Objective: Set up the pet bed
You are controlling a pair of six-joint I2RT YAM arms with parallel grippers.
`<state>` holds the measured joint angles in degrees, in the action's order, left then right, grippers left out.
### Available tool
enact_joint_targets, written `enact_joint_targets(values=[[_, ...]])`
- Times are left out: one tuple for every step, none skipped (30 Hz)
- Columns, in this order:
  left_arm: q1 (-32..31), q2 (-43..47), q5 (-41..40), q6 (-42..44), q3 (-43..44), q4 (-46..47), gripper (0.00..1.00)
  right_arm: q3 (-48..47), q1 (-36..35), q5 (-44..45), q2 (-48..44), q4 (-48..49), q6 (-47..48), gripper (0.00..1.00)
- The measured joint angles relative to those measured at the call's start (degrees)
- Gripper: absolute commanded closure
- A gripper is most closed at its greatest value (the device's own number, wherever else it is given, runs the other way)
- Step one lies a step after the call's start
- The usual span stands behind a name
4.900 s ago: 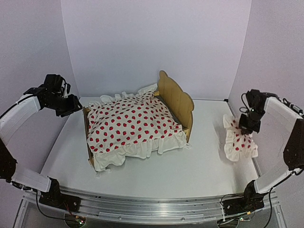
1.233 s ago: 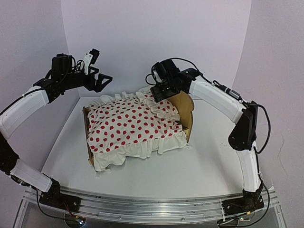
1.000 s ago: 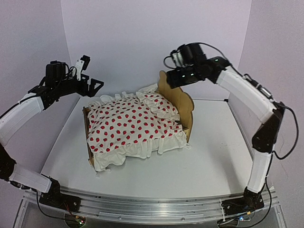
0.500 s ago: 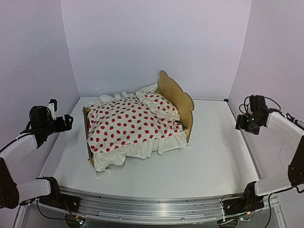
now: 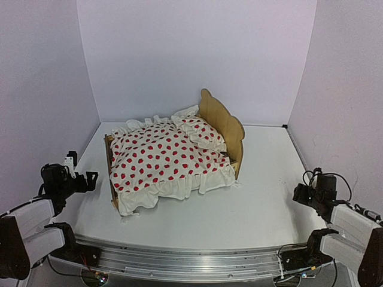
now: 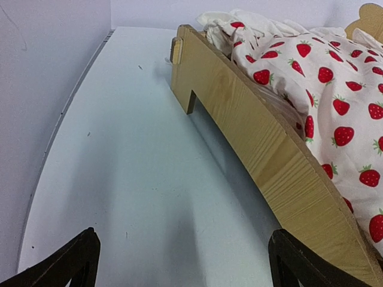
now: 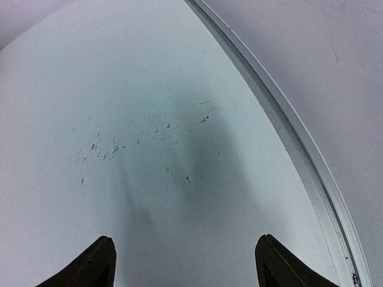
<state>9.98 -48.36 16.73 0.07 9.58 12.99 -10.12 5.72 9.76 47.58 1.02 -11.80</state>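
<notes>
1. Pet bed [image 5: 222, 122] stands on the table [image 5: 269, 185], left of centre; headboard to the right, footboard to the left.
2. Duvet [image 5: 161, 158] covers it; pillow [image 5: 200, 133] lies against the headboard.
3. Left gripper [image 6: 182, 263] hangs released and empty, near the footboard; right gripper [image 7: 185, 263] gapes empty over bare table, near right.
4. Setup looks finished; at most, the next move calls for smoothing the duvet's drooping near edge.
</notes>
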Motion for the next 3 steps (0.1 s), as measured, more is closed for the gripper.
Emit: enact_joint_targets(values=[[0.0, 0.2, -0.5, -0.1, 0.0, 0.1, 0.00, 0.9, 0.0, 0.0, -0.2, 1.3, -0.2, 0.19], [0.0, 0.4, -0.9, -0.2, 0.0, 0.2, 0.00, 2.0, 0.0, 0.1, -0.5, 3.0, -0.4, 0.19], [0.0, 0.5, -1.3, -0.4, 0.0, 0.2, 0.00, 3.1, 0.0, 0.1, -0.6, 4.7, -0.6, 0.19]])
